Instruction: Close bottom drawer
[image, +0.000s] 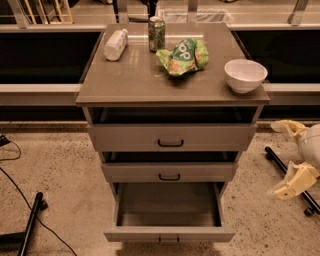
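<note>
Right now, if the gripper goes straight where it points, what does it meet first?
Likely the right end of the middle drawer, above the open bottom drawer; depth is unclear. The gripper hangs right of the cabinet, pointing left.

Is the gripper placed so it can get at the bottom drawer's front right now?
Likely yes. The gripper, open, hangs right of the cabinet. The bottom drawer stands pulled out, and only floor shows between its front and the gripper.
</note>
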